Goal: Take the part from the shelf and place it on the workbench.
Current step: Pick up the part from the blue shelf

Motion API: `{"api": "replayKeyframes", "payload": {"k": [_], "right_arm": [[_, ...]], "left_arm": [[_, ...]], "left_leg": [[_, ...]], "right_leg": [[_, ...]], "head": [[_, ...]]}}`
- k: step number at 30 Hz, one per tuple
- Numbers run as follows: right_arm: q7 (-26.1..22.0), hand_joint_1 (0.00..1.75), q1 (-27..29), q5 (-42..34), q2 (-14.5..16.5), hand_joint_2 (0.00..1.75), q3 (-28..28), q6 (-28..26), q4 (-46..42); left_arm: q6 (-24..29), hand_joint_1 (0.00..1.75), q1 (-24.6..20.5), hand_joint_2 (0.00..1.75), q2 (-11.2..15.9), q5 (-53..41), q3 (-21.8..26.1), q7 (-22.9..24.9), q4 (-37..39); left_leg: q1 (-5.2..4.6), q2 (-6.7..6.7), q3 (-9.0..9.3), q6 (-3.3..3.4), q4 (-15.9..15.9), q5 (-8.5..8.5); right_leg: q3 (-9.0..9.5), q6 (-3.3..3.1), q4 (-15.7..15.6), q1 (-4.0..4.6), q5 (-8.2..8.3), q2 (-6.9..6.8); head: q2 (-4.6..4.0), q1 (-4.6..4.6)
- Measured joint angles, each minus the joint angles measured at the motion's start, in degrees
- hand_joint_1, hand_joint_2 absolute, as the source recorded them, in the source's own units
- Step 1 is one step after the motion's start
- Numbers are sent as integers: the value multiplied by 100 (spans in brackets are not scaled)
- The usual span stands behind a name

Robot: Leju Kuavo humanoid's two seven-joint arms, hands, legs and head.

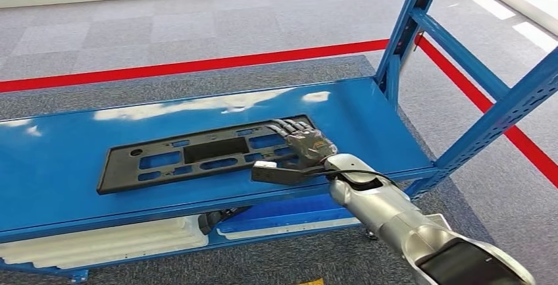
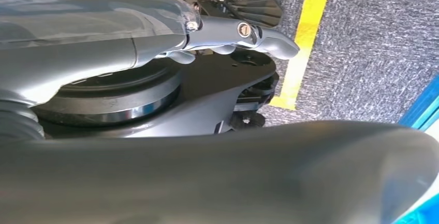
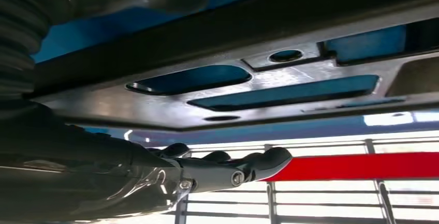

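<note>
Black part (image 1: pixel 197 155) lies flat mid shelf (image 1: pixel 59 166), long axis along front edge. Right hand (image 1: pixel 304 145) lies on part's right end, fingers curled over it, gripping. Left hand (image 2: pixel 228 32) hangs by floor, holding nothing, fingers loosely apart. Risk: one-end lift, long part tips, slips.
</note>
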Motion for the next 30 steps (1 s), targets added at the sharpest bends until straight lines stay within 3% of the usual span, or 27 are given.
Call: {"api": "replayKeyframes", "payload": {"k": [9,18,23,30], "right_arm": [[-180,175,-263,-11,-3,175,-120,-117,423],[-264,175,-199,-46,-23,175,-217,-367,245],[-262,175,279,-334,-147,175,-501,-328,-655],[-449,175,1424,-1429,-391,175,-1366,126,-2940]], "left_arm": [[-21,0,-1,0,-1,0,-11,-55,0],[-3,0,2,0,-9,-26,-20,-155,2],[112,0,12,0,-13,-92,-39,-494,2],[273,0,50,0,-22,-202,-149,-1066,2]], "left_leg": [[0,0,18,0,2,0],[0,0,20,0,3,0],[0,-2,16,0,3,-1],[0,-10,-13,0,3,-3]], "right_leg": [[16,0,-1,0,0,0],[20,0,-1,0,0,0],[17,0,-2,0,0,-1],[-4,2,-6,0,-3,-8]], "head": [[1,0],[1,0],[0,0],[0,0]]}}
